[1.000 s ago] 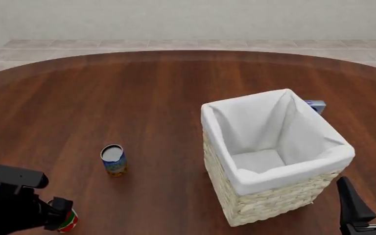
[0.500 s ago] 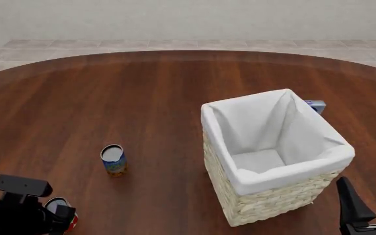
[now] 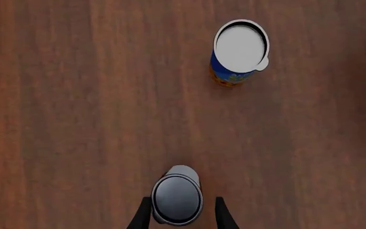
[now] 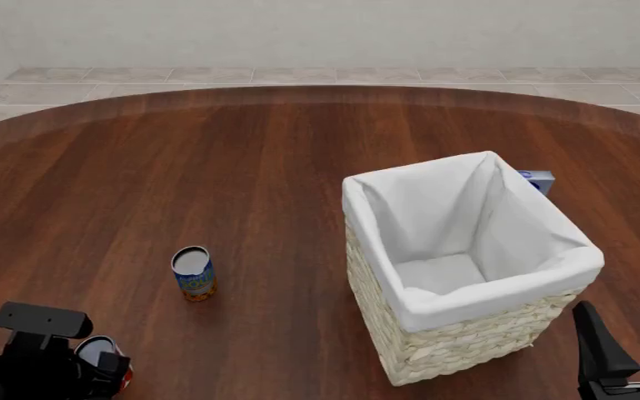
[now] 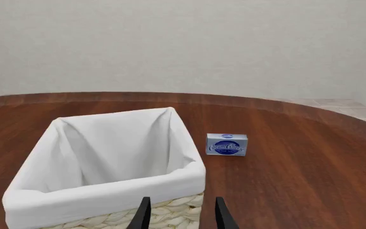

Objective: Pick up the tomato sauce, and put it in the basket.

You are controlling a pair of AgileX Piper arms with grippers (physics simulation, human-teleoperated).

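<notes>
The tomato sauce stands on the table at the near left; its silvery top shows and only a sliver of red label. My left gripper is open and hangs over the can, one finger on each side of it, with a small gap showing. In the front view the left gripper partly hides the can. The basket stands at the right, white liner over its rim, with nothing inside. My right gripper is open near the basket's front corner, its fingertips just short of the basket.
A blue-and-orange can stands upright farther out on the table from the tomato sauce, also seen from above as the blue can. A small blue-and-white box lies behind the basket, its corner showing as the box.
My left arm has pulled back toward the near edge and turned over the can, uncovering its silvery top. The can, the basket and the right arm have stayed put.
</notes>
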